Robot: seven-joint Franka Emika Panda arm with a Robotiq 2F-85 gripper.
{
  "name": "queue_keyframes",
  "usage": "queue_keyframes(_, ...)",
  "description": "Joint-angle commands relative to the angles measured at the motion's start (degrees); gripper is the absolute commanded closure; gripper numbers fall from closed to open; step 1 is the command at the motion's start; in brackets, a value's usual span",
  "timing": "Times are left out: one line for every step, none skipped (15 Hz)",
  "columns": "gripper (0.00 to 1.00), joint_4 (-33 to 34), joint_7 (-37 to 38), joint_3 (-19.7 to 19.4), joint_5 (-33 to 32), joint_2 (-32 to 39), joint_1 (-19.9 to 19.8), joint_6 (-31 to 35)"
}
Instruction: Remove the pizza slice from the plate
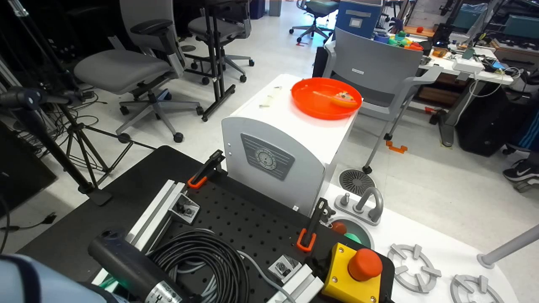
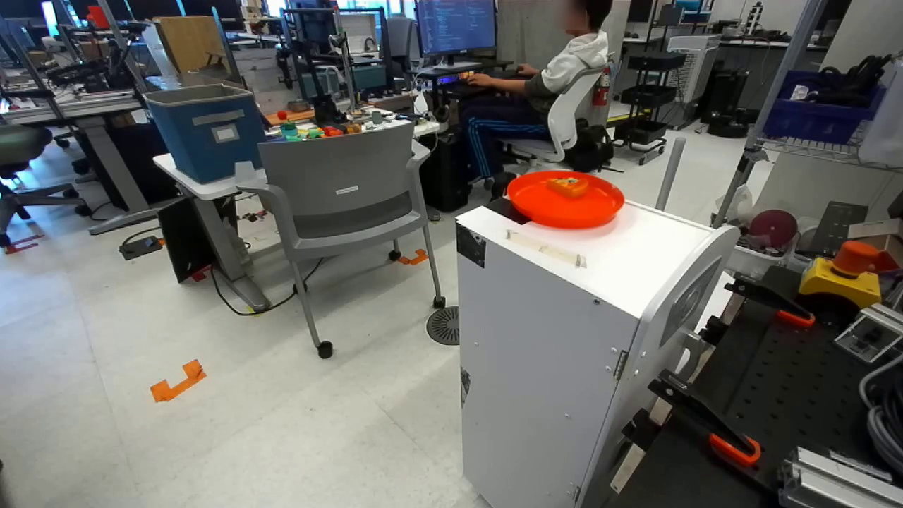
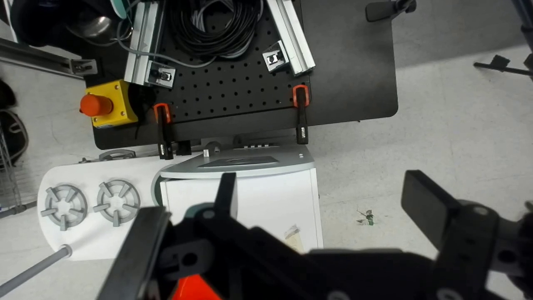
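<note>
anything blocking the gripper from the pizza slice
Both exterior views show nothing covering the pizza slice; the raised rim of the orange plate surrounds it. The full path from the gripper isn't shown.

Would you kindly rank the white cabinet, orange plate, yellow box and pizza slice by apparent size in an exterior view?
Largest: white cabinet
Then: orange plate, yellow box; too alike to rank, the box nearer the camera
Smallest: pizza slice

Pizza slice [image 2: 568,186] on orange plate [image 2: 564,211]
</note>
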Motion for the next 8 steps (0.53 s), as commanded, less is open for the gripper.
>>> queue_keyframes(0.00,-1.6,1.2,-2.1,0.8,-1.9,-0.9,0.7)
queue_keyframes(0.00,-2.2,1.3,-2.8,0.9,-2.3,-1.3,0.7)
queue_keyframes(0.00,-2.7,1.3,-3.4,1.0,-2.7,-1.6,0.8)
queue_keyframes(0.00,-3.3,1.3,-4.1,1.2,-3.1,-2.1,0.7)
queue_keyframes(0.00,-3.9,1.0,-4.8,1.4,-3.6,-2.5,0.8)
queue_keyframes(0.00,-4.5,0.9,-5.4,1.4,-4.1,-2.9,0.9)
queue_keyframes(0.00,-5.2,0.5,-6.2,1.6,-4.6,-3.3,0.9)
queue_keyframes(0.00,-5.7,0.2,-6.8,1.8,-5.1,-3.7,0.9)
